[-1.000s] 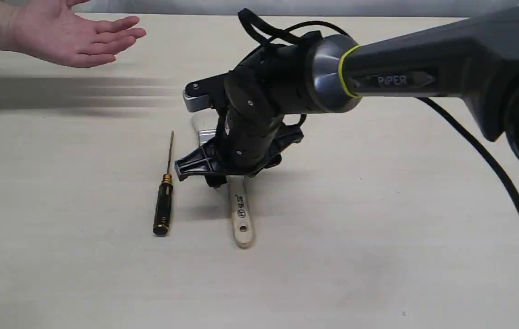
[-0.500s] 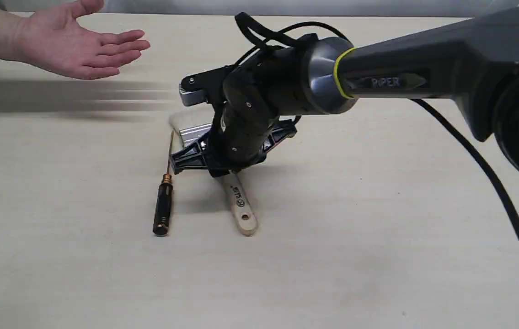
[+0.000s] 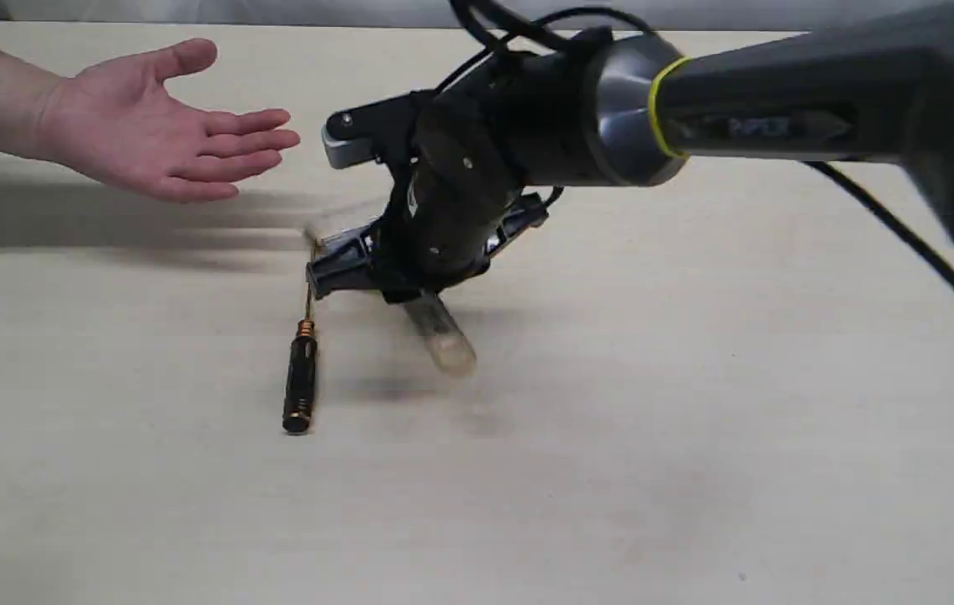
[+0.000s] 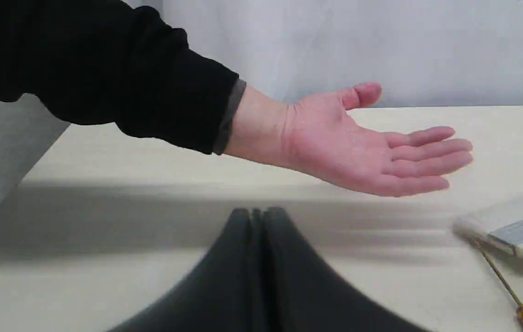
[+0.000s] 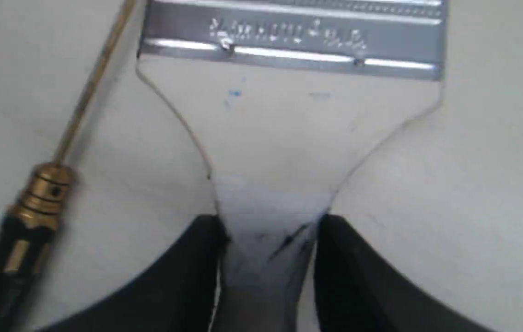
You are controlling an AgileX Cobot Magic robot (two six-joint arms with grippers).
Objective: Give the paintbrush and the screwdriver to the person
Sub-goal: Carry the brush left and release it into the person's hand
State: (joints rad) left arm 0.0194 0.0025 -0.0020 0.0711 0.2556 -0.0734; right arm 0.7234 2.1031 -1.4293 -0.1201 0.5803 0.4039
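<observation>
My right gripper is shut on the paintbrush, its fingers pinching the narrow neck of the wooden handle just below the silver ferrule. In the exterior view the right gripper holds the paintbrush tilted and off the table, with the handle end blurred. The screwdriver lies on the table just left of it, and the screwdriver also shows beside the brush. The person holds an open hand, palm up, at the upper left. My left gripper is shut with nothing in it, raised well above the table in front of the hand.
The pale wooden table spreads under everything. A black cable trails from the right arm. The person's dark sleeve reaches in above the table's far left side. A grey wall stands behind the table.
The right gripper has lifted the paintbrush off the table and tilted it, bristles toward the hand. The person's hand has come lower and closer. The screwdriver has not moved.
</observation>
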